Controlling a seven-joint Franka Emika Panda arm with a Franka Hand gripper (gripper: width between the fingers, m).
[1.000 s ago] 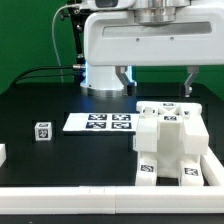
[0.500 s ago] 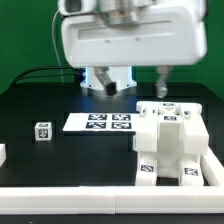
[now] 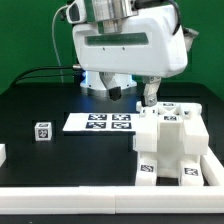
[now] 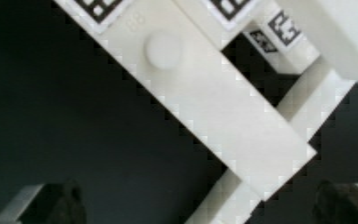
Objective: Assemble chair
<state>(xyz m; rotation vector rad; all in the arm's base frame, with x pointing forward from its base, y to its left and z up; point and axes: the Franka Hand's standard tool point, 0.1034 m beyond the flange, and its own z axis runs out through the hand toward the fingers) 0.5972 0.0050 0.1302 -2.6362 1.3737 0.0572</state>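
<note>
The arm [image 3: 125, 45] leans tilted above the chair [image 3: 170, 140]. Over the last second it has swung toward the exterior view's left and dipped lower. Its gripper [image 3: 133, 90] hangs at the chair's rear top edge with its jaws wide apart and nothing held. One finger [image 3: 150, 93] possibly touches the chair, but the view is unclear. The chair has not moved. The marker board [image 3: 100, 122] lies just beside the chair on the exterior view's left, and the small tagged cube [image 3: 42, 131] lies farther that way.

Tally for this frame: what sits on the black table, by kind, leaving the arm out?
White chair structure: 1
Marker board: 1
Small tagged cube: 1
White piece, cut off at the exterior view's left edge: 1
White rails, front and right: 2
Total: 6
</note>
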